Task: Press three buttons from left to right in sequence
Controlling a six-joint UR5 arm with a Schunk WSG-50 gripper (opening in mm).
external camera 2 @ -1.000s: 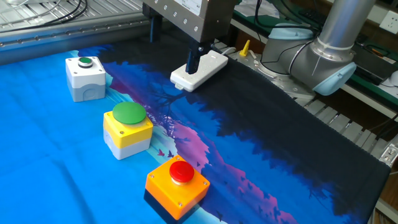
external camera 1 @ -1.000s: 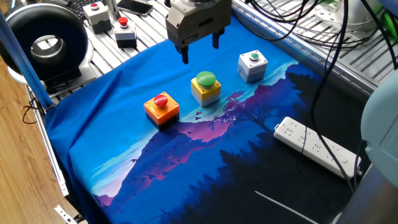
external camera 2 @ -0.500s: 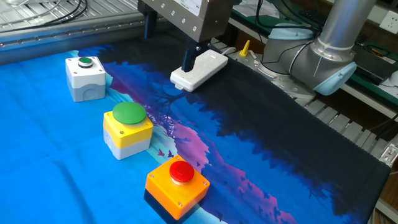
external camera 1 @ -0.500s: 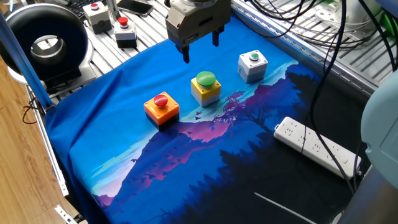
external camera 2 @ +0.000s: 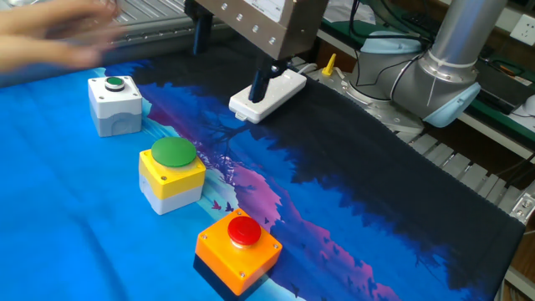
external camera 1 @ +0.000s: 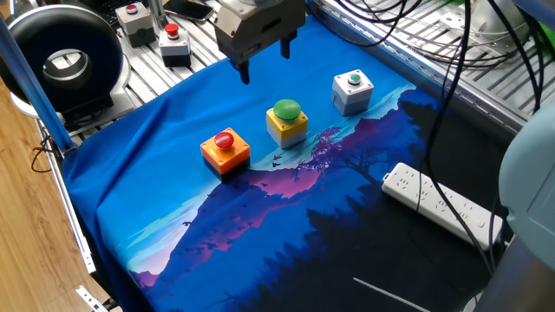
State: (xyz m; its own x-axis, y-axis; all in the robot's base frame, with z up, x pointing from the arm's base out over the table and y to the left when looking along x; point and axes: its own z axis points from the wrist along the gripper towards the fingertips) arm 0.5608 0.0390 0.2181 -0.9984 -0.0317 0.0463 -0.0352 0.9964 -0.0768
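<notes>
From one fixed view, the gripper (external camera 1: 264, 59) was seen raised behind the row, fingers spread apart. The orange button (external camera 1: 225, 149) sat leftmost, untouched, then the yellow button (external camera 1: 287, 121) and the grey-white button (external camera 1: 353, 90).

From the other fixed view, a centred descent onto the red cap (external camera 2: 244, 231) was judged best.

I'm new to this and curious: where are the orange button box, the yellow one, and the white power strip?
orange button box (external camera 1: 225, 150), one fixed view, on its red cap edge.
yellow button box (external camera 1: 287, 126), one fixed view, on its front face.
white power strip (external camera 1: 442, 204), one fixed view, on its top.
</notes>
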